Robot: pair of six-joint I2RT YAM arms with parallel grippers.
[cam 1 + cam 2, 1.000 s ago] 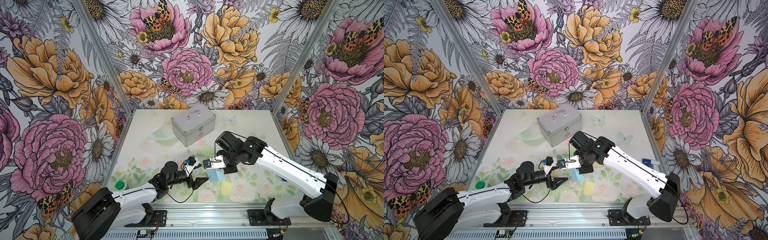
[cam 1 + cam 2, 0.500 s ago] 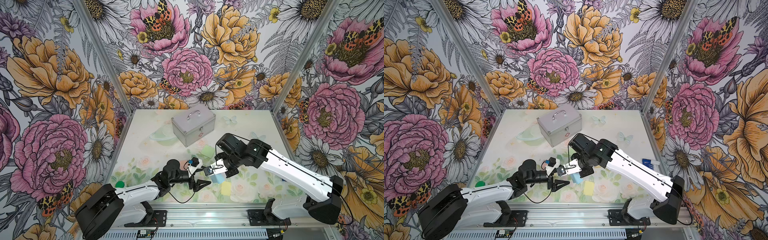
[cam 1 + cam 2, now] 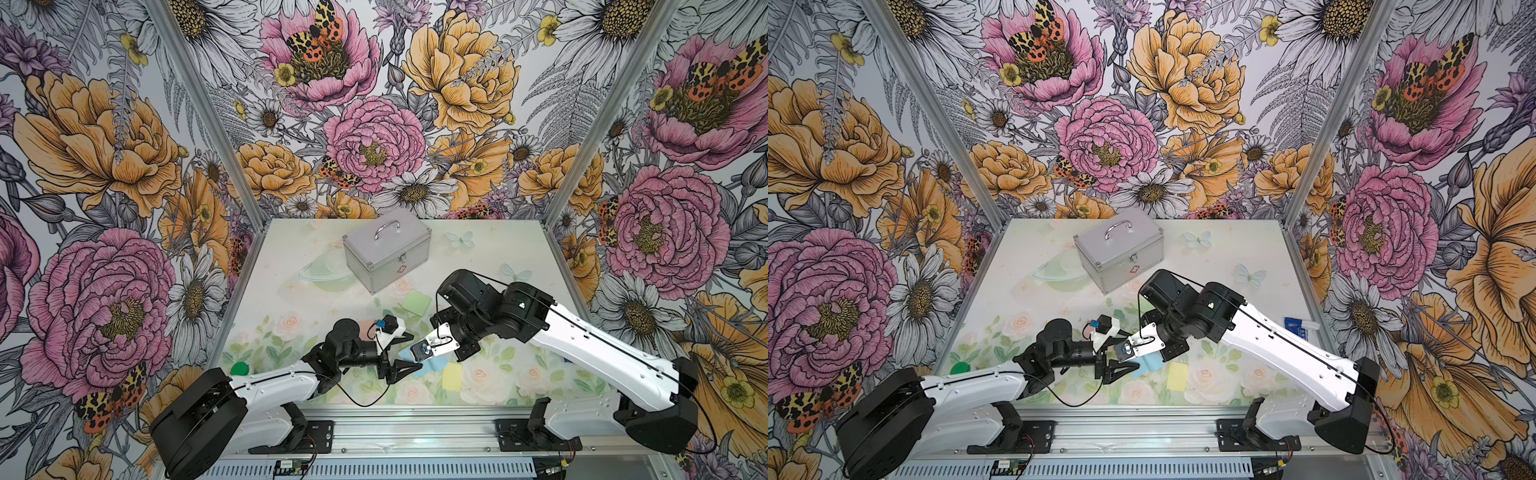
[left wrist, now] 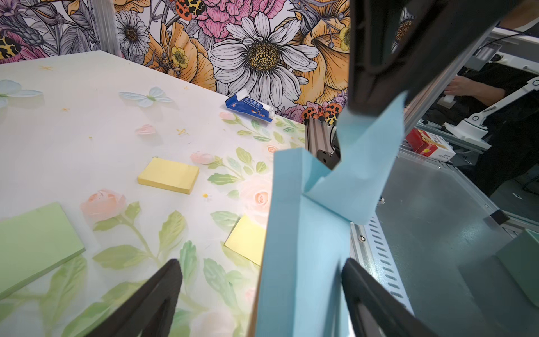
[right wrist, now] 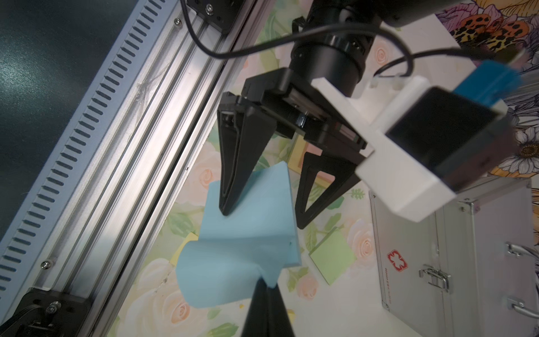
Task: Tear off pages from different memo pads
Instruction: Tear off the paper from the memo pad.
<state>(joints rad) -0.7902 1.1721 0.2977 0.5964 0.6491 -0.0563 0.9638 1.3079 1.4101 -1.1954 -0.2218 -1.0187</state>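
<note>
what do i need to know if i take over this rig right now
Right tool: shut on the blue page, not yet torn from the blue memo pad.
Left tool: open, fingers either side of that pad, not clamped; the pad stands up on edge.
Lying flat: yellow memo pad, a loose yellow page near it, green memo pad; salmon-pink memo pad, partly hidden in a top view.
Done: apparently one yellow page.
Left: clamp the blue pad, pull its page free, then probably green and salmon-pink.
</note>
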